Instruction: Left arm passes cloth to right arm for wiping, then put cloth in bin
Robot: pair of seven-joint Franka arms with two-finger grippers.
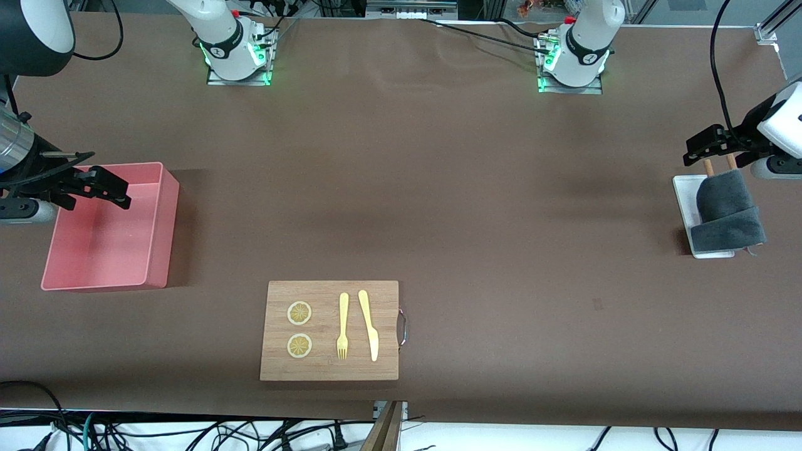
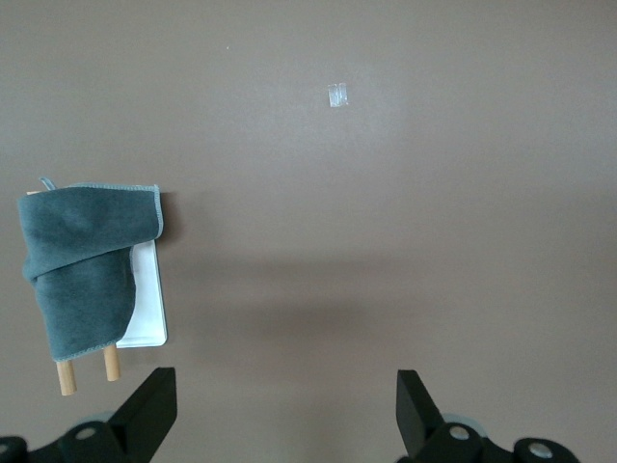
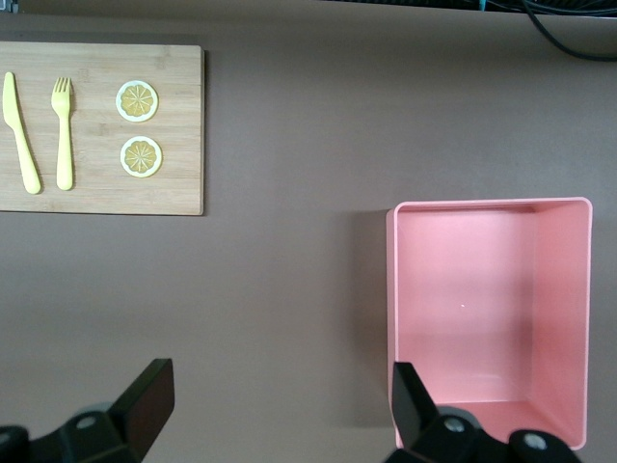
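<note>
The dark grey cloth (image 1: 727, 210) hangs folded over the wooden pegs of a small white tray at the left arm's end of the table. It also shows in the left wrist view (image 2: 82, 265). My left gripper (image 1: 705, 147) is open and empty in the air, over the table beside the tray's peg end; in its wrist view (image 2: 286, 395) only bare table lies between the fingers. The pink bin (image 1: 160, 232) stands empty at the right arm's end. My right gripper (image 1: 119, 191) is open and empty over the bin's edge; in its wrist view (image 3: 280, 386) one finger is over the bin's wall (image 3: 559, 299).
A wooden board (image 1: 329, 369) lies near the front camera, holding two lemon slices (image 1: 299, 313), a yellow fork (image 1: 343, 326) and a yellow knife (image 1: 369, 326). The white tray (image 1: 684, 203) with pegs (image 2: 66, 378) holds the cloth. Brown table surface spans between the arms.
</note>
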